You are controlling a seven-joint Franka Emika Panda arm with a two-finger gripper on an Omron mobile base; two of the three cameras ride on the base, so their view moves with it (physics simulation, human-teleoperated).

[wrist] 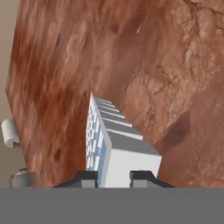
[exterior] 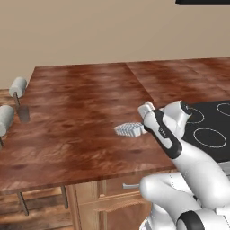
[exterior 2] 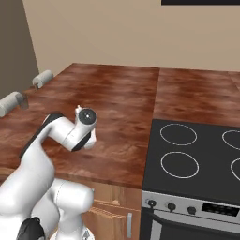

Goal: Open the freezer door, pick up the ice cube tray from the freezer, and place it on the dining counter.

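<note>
The ice cube tray (exterior: 128, 130) is a pale blue-white tray with small square cells, held over the dining counter (exterior: 76, 103) near its front right part. My gripper (exterior: 143, 127) is shut on the tray's near end. In the hand view the tray (wrist: 114, 142) stretches away from the fingertips (wrist: 84, 177), turned on its edge with the cells facing left. Its shadow falls on the reddish-brown wood (wrist: 157, 65) to the right, so it hangs a little above the surface. From the right base camera the wrist (exterior 2: 86, 117) hides the tray above the counter (exterior 2: 122, 98).
A black stove top (exterior: 211, 128) (exterior 2: 197, 150) is set into the counter right of the arm. Two grey cylindrical stool backs (exterior: 18, 86) (exterior: 5, 117) (exterior 2: 43, 78) stand at the counter's far left edge. Wooden drawers (exterior: 117, 188) sit below the front edge.
</note>
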